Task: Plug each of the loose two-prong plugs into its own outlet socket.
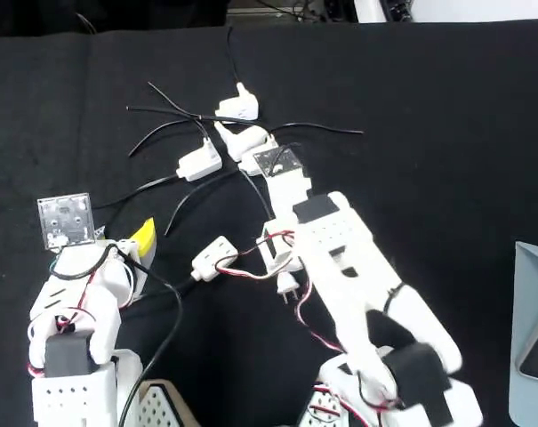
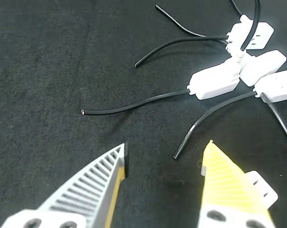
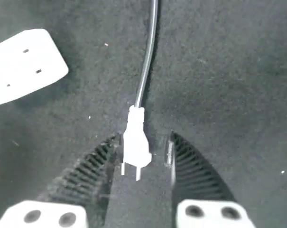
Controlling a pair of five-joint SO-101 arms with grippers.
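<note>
**Straddling a loose plug, fingers apart on both arms**

My right gripper (image 3: 144,137) was down at the black cloth (image 1: 446,124), its two fingers spread with one on each side of a white two-prong plug (image 3: 135,146). The plug lay flat on the cloth between them. Its prongs pointed back toward my wrist, and its cable (image 3: 148,61) ran straight away from me. One finger (image 3: 103,156) looked to be touching the plug's side. The other stood off it with cloth showing in the gap, so I had not closed on the plug. A white outlet socket (image 3: 24,64) lay near the plug but apart from it, slotted face up.

My left gripper (image 2: 167,145) hung well above the cloth, well apart from the right one, over the left middle of the table. Its grey finger (image 2: 103,183) and yellow finger (image 2: 224,175) were wide apart, with bare cloth between them. Ahead of it lay a cluster of white blocks (image 2: 214,80), bunched so closely that several touched. Thin black leads (image 2: 134,107) trailed out from the cluster, their cut ends lying loose on the cloth. I could not tell which of those blocks were plugs and which were sockets.

A pale grey bin (image 1: 531,329) stood at the table's edge on my right side, well apart from everything else.
</note>
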